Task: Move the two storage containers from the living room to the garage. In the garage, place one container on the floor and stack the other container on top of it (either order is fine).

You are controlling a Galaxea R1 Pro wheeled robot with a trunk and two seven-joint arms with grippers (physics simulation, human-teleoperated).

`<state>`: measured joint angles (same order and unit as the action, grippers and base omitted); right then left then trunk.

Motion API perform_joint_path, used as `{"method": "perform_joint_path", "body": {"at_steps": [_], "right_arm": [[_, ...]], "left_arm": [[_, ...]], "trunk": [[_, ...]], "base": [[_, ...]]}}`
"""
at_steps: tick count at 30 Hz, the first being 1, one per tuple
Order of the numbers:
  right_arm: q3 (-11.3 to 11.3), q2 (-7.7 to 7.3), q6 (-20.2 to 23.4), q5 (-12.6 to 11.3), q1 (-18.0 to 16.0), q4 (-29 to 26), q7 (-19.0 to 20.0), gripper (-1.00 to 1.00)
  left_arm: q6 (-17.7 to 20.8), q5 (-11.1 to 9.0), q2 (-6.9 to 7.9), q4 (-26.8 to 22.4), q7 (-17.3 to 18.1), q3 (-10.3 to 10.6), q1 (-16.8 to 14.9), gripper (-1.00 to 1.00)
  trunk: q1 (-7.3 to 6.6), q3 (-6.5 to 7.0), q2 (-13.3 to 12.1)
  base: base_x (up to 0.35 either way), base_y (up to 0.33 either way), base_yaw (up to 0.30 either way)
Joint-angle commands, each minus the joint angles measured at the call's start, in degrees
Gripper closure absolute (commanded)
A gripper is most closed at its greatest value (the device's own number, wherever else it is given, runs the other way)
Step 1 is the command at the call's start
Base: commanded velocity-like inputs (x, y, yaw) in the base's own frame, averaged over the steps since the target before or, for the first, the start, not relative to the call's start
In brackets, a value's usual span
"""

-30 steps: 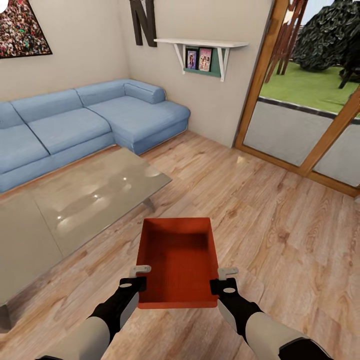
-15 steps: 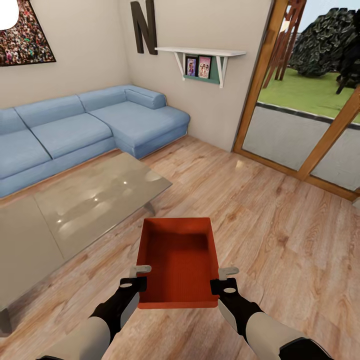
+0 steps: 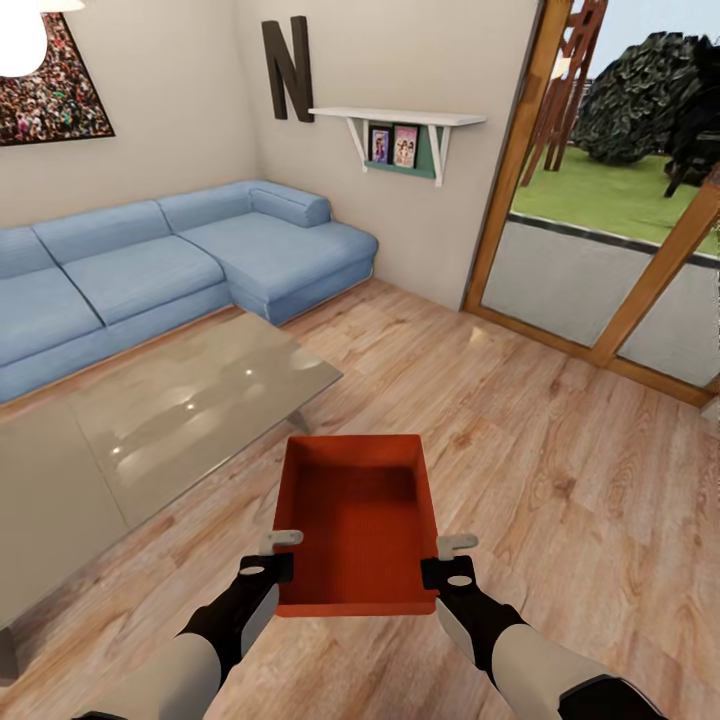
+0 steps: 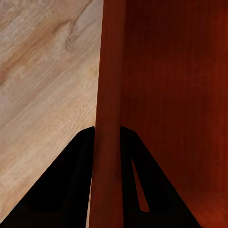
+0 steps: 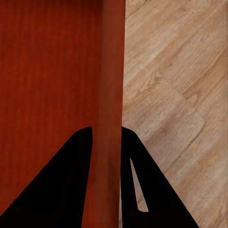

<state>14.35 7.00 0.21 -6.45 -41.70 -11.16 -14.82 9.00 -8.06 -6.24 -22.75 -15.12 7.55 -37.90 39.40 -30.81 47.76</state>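
An orange-red open-topped storage container [image 3: 355, 515] hangs level above the living room's light wood plank floor [image 3: 560, 470], held between both arms. My left gripper [image 3: 278, 560] is shut on its left side wall near the near corner, and my right gripper [image 3: 450, 560] is shut on its right side wall. In the left wrist view the dark fingers [image 4: 80, 156] pinch the container wall [image 4: 108, 71]. The right wrist view shows the same pinch by the fingers [image 5: 80, 156] on the other wall [image 5: 113, 71]. The container is empty. The garage is out of view.
A glass coffee table [image 3: 170, 400] stands close at the left, with a blue corner sofa [image 3: 180, 260] behind it. Wood-framed glass doors [image 3: 600, 260] lie ahead on the right. A white wall shelf [image 3: 400, 118] hangs between them. Open plank floor stretches ahead and right.
The whole room picture has slid slightly downward and left, so the camera has moved. The container and both grippers keep the same place in view, with the grasp unchanged.
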Motion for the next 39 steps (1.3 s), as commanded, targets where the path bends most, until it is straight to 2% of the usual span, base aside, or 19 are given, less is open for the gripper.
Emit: {"method": "perform_joint_path", "body": {"at_steps": [1,39], "right_arm": [[-1.0,0.03,-3.0,0.5,-0.1,-0.2,-1.5,1.00],[-1.1,0.12,-2.9,0.5,-0.1,-0.2,-1.4,1.00]], "left_arm": [[0.3,-1.6,-0.18,0.1,-0.8,-0.1,0.0,1.00],[0.3,-1.7,-0.09,0.1,-0.8,0.0,0.0,1.00]], "trunk": [[0.01,0.04,0.0],[0.01,3.45,0.0]], "base": [[0.000,0.000,-0.071],[0.000,0.000,-0.072]]}}
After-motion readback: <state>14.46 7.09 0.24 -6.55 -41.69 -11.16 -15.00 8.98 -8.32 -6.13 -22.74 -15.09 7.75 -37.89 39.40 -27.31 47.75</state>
